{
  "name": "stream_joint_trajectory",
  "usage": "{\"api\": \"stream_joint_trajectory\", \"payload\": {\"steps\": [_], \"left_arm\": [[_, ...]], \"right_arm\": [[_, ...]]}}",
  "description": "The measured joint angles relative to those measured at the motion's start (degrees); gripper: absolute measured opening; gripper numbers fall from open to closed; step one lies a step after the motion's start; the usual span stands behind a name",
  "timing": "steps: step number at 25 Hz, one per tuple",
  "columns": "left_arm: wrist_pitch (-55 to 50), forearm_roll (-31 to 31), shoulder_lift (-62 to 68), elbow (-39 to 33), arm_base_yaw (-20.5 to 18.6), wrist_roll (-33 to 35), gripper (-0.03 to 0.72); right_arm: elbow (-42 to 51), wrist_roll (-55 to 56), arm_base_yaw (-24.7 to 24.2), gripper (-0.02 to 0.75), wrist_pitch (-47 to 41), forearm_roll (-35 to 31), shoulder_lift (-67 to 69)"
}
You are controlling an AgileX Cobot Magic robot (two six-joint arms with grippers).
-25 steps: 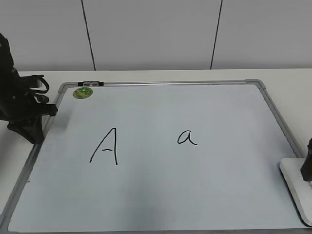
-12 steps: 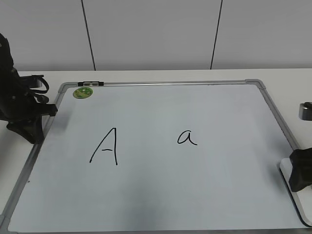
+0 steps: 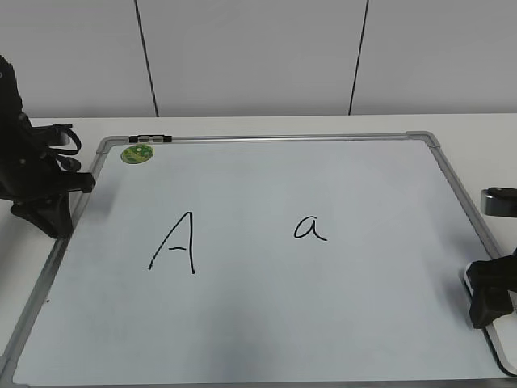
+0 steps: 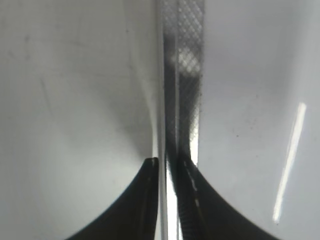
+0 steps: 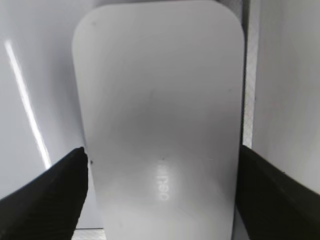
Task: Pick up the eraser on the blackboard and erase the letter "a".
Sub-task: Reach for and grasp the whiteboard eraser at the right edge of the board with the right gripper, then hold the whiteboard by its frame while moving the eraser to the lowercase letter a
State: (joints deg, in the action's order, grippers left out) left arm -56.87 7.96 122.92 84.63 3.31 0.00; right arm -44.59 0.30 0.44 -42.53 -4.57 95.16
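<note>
Surface: white surface [image 3: 485, 129] carried the blackboard [image 3: 266, 323], pale wall behind.
Right pincer [image 5: 160, 165]: jaws wide, straddling the eraser [image 5: 160, 100] at the board's right edge, no grip apparent yet.
Left pincer [image 4: 167, 167]: jaws nearly together, holding the left frame.
Letter "a" [image 3: 310, 229]: unsmudged, right of the capital "A" [image 3: 174, 242].
Progress: seemingly early; grasp, lift and wipe remained.
</note>
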Motion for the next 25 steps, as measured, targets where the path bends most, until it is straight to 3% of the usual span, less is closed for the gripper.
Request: {"api": "stream_joint_trajectory", "payload": {"steps": [4,8,20,25], "left_arm": [[0.00,0.10,0.00,0.00,0.00,0.00,0.097],[0.00,0.10,0.00,0.00,0.00,0.00,0.099],[0.00,0.56,0.00,0.00,0.00,0.00,0.107],[0.00,0.64,0.00,0.00,0.00,0.39,0.111]], "right_arm": [[0.00,0.00,0.00,0.640,0.35,0.63,0.10],[0.00,-0.30,0.00,0.537,0.58,1.11,0.10],[-0.56,0.00,0.00,0.522,0.15,0.69,0.21],[-7.12,0.08,0.00,0.522,-8.71,-0.10,0.71]]}}
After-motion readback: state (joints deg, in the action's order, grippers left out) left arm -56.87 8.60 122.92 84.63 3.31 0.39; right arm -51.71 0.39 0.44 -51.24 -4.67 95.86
